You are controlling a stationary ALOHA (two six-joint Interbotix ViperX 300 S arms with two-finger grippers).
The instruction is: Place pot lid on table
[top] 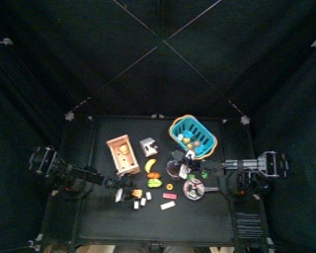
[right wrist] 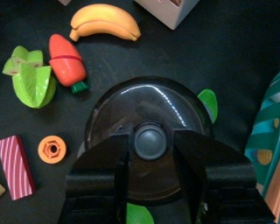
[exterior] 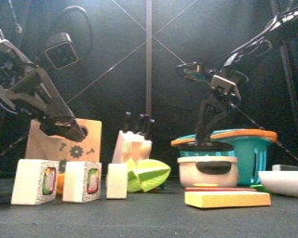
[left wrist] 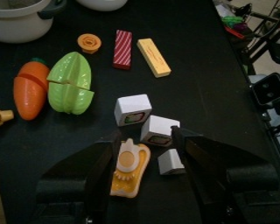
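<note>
The dark glossy pot lid (right wrist: 140, 107) sits on the white pot (exterior: 214, 171) at the table's right. My right gripper (right wrist: 149, 150) hangs at a slant over it, jaws closed on either side of the lid's round knob (right wrist: 149, 138). It also shows above the pot in the front view (exterior: 210, 141). The black table (top: 106, 223) holds several toy foods. My left gripper (left wrist: 146, 156) is low at the left front, jaws open, with an orange-yellow toy piece (left wrist: 129, 168) lying between them.
A teal basket (exterior: 245, 147) stands just behind the pot, a white bowl (exterior: 286, 181) to its right, a yellow block (exterior: 226, 198) in front. A carrot (right wrist: 66, 58), banana (right wrist: 105, 19) and green pieces (right wrist: 31, 80) lie near the pot. Small white cartons (left wrist: 134, 108) lie by my left gripper.
</note>
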